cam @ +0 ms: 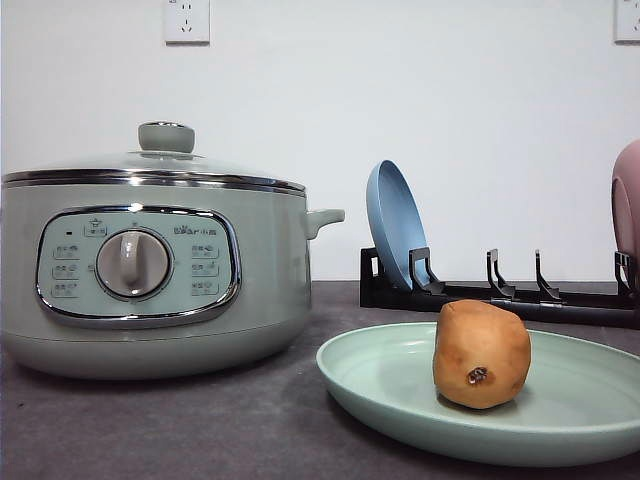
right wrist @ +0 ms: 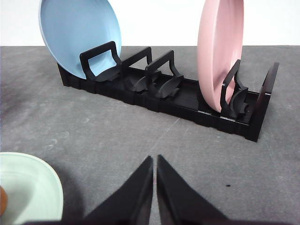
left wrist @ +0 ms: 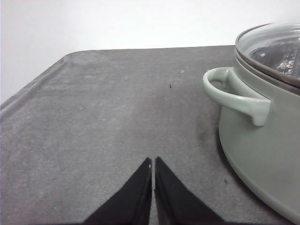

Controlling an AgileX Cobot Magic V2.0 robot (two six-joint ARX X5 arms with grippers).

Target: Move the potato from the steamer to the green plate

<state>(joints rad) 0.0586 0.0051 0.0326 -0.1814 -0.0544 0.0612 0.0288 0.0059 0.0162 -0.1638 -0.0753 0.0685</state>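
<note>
The orange-brown potato (cam: 481,354) stands upright on the pale green plate (cam: 380,385) at the front right of the table, its dark eye spot facing the camera. The sage-green steamer (cam: 150,270) sits at the left with its glass lid on. In the left wrist view my left gripper (left wrist: 153,162) is shut with nothing in it, low over bare grey table beside the steamer (left wrist: 262,140) and its side handle. My right gripper (right wrist: 155,160) is also shut and empty, hovering between the green plate's rim (right wrist: 33,187) and the black rack. A sliver of the potato (right wrist: 2,201) shows at that view's edge.
A black plate rack (cam: 500,295) runs along the back right, holding an upright blue plate (cam: 395,225) and a pink plate (cam: 627,205). In the right wrist view the rack (right wrist: 187,101) carries both plates with free slots between them. Grey tabletop (left wrist: 103,122) lies left of the steamer.
</note>
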